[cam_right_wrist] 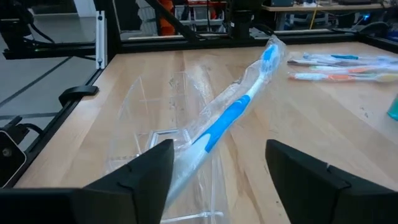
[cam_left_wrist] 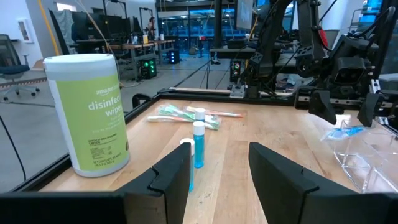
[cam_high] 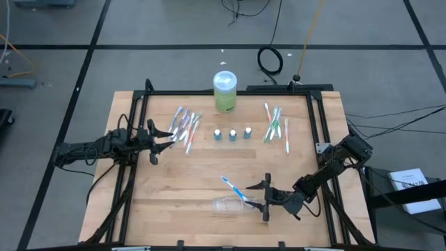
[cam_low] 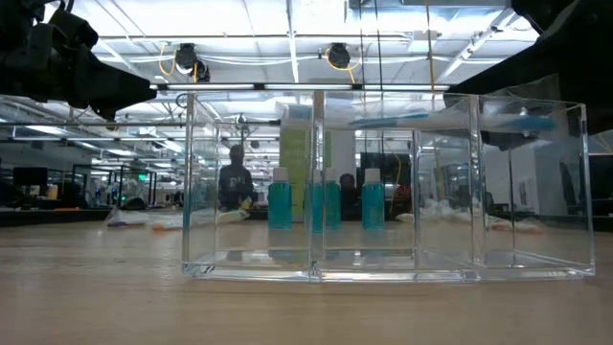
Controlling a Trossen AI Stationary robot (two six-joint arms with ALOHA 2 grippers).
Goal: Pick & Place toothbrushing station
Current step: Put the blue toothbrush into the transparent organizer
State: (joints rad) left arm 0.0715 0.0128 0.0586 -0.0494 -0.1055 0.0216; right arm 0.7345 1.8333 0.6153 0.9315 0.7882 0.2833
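Observation:
A clear plastic holder (cam_high: 226, 206) (cam_right_wrist: 155, 112) sits near the table's front edge. A blue-and-white toothbrush (cam_high: 233, 187) (cam_right_wrist: 239, 102) in a clear wrapper lies slanting across the holder's top, with its head end pointing toward the table's middle. My right gripper (cam_high: 265, 201) (cam_right_wrist: 219, 149) is open just right of the holder, and the brush's handle end lies between its fingers. My left gripper (cam_high: 167, 134) (cam_left_wrist: 219, 171) waits open and level at the table's left with nothing between its fingers. Two heaps of toothbrushes (cam_high: 187, 125) (cam_high: 274, 125) and three small blue tubes (cam_high: 232, 134) lie farther back. My right gripper's fingers stand on either side of the toothbrush's handle end (cam_right_wrist: 186, 165). The brush runs close past one finger (cam_right_wrist: 146, 171), and I cannot tell whether it touches it. The brush rests on the holder's top.
A green canister of wipes (cam_high: 224, 90) (cam_left_wrist: 87, 112) stands at the back middle of the table. A black frame rail (cam_high: 317, 125) runs along the table's sides. Bare wood lies between the tubes and the holder.

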